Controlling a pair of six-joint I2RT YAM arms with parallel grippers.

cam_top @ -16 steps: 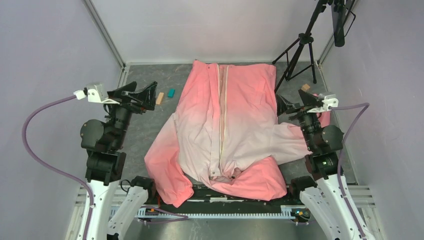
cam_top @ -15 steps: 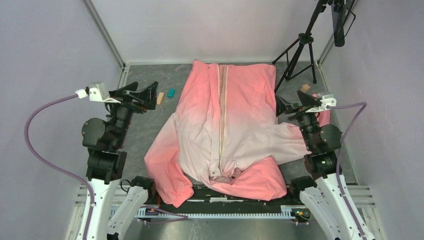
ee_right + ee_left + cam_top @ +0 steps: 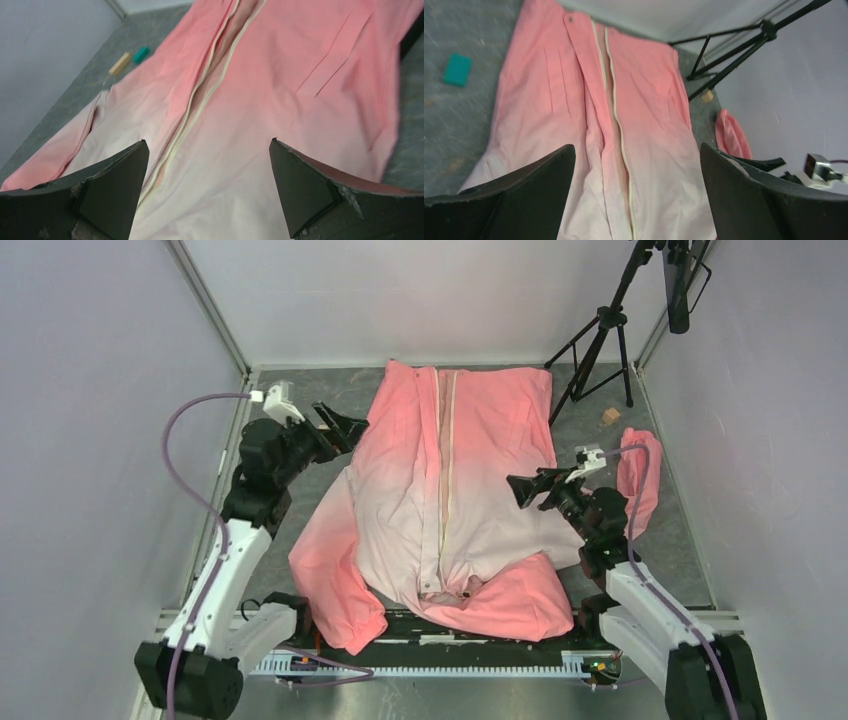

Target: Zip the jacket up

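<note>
The jacket (image 3: 480,440) lies flat on the grey table, salmon pink at the far end and pale whitish pink near me. Its cream zipper strip (image 3: 447,470) runs down the middle and gapes open along its length; it shows in the left wrist view (image 3: 620,135) and the right wrist view (image 3: 192,112). My left gripper (image 3: 348,426) is open and empty above the jacket's left edge. My right gripper (image 3: 522,487) is open and empty above the jacket's right side. In both wrist views the jacket (image 3: 659,150) (image 3: 280,100) fills the space between the spread fingers.
A teal block (image 3: 457,69) and a tan block (image 3: 120,63) lie on the table left of the jacket. A black tripod (image 3: 600,330) stands at the back right, with a small tan block (image 3: 609,416) near it. One pink sleeve end (image 3: 640,475) lies at the right. White walls enclose the table.
Both arms have swung inward from the table's sides. The left gripper now hangs over the jacket's left edge, the right gripper over its right side. The jacket has not moved.
</note>
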